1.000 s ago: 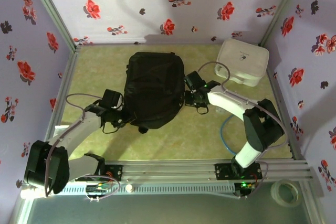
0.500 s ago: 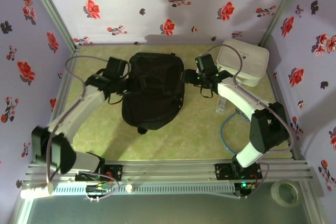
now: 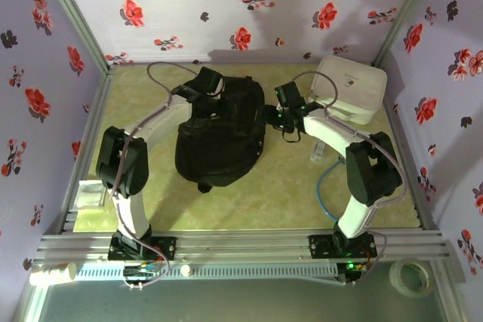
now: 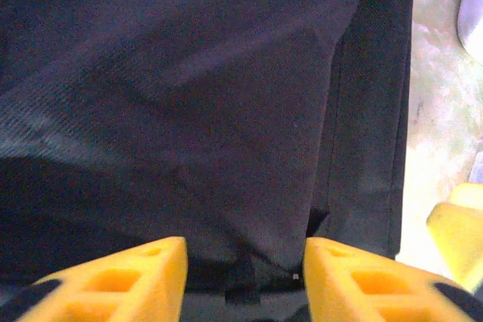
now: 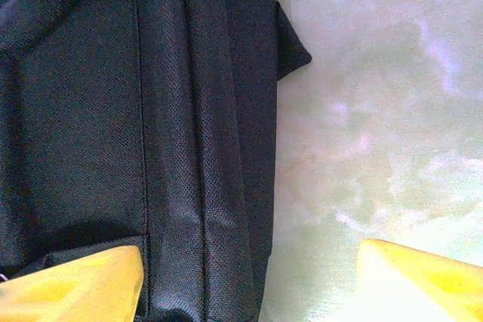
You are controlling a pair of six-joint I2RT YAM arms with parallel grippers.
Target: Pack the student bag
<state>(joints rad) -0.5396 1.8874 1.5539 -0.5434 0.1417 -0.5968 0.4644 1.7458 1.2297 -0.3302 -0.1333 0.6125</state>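
**Black student bag (image 3: 219, 148) lies flat in the middle of the green desk (image 3: 264, 201), with an arm at each side of its far end.**

The left arm (image 3: 155, 122) stretches over the middle of the bag's far half. In its wrist view the left jaws are released: 2 yellow fingers (image 4: 136, 280) stand apart above the dark fabric, with nothing pinched between them. The right arm (image 3: 332, 130) meets the bag's right edge. The right jaws are released wide, 1 finger (image 5: 75, 284) over the bag's seamed side and the other over bare desk. A small fabric tab (image 5: 293, 47) juts from that edge. A white zip case (image 3: 349, 88) sits in the far right corner, apart from the bag. A blue cable (image 3: 326, 186) curls on the desk beside the right arm.
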